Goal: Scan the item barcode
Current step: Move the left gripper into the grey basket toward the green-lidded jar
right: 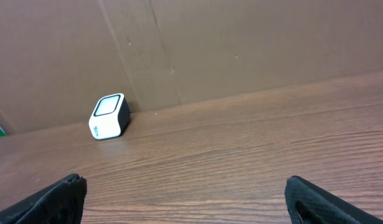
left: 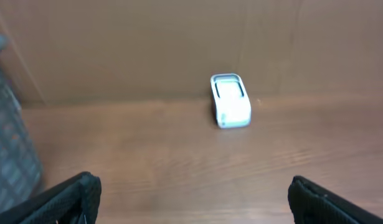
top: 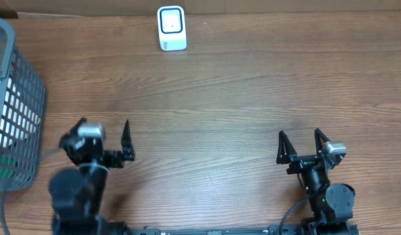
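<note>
A small white barcode scanner [top: 171, 28] with a dark window stands at the far edge of the wooden table, also seen in the left wrist view [left: 230, 101] and the right wrist view [right: 109, 116]. No item with a barcode can be made out; only white and green shapes show through the basket mesh [top: 3, 166]. My left gripper [top: 103, 128] [left: 194, 190] is open and empty near the front left. At the front right, my right gripper [top: 299, 135] [right: 185, 190] is also open with only bare table between its fingers.
A grey wire basket [top: 14, 98] [left: 10, 149] sits at the table's left edge, close to the left arm. A brown cardboard wall [right: 241, 43] runs behind the scanner along the back of the table.
</note>
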Tool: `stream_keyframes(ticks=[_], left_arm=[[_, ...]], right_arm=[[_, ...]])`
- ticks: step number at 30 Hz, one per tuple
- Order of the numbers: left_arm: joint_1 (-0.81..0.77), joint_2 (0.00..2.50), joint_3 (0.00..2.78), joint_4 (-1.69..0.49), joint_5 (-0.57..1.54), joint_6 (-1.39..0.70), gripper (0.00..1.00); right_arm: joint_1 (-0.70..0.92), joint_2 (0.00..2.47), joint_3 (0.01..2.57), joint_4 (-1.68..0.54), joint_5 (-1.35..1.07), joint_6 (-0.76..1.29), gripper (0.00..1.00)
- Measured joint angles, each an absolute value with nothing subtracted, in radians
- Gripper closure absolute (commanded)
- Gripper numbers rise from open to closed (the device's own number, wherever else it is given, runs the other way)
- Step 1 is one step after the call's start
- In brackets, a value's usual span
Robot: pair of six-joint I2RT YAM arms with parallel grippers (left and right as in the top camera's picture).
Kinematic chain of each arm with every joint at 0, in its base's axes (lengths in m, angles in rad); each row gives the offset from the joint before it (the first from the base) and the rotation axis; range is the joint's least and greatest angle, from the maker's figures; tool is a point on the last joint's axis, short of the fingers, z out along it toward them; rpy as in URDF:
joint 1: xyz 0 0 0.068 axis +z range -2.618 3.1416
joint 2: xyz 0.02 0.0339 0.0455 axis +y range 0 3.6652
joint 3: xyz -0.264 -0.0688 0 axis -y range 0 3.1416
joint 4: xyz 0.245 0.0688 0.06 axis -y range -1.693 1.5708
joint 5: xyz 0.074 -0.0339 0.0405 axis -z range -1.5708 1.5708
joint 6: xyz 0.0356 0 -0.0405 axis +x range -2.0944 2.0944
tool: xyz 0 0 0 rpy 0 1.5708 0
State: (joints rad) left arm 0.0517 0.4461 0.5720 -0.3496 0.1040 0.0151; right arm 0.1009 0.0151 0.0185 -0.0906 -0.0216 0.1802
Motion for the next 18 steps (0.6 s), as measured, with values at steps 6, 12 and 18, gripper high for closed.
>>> stream_keyframes(ticks=[6,12,18], left_arm=[[0.045,0.836,1.063,-0.778,0.133,-0.013,0.01],[0.045,1.235,1.635,-1.241,0.143,-0.024,0.01],[0.045,1.455,1.876,-1.327,0.146,-0.023,0.01]], right_arm=[[0.101,0.015,0.019,-0.090,-0.022,0.180,0.00],[0.101,0.015,0.019,-0.090,-0.022,0.179,0.00],[0.101,0.015,0.019,-0.090,-0.022,0.180,0.00]])
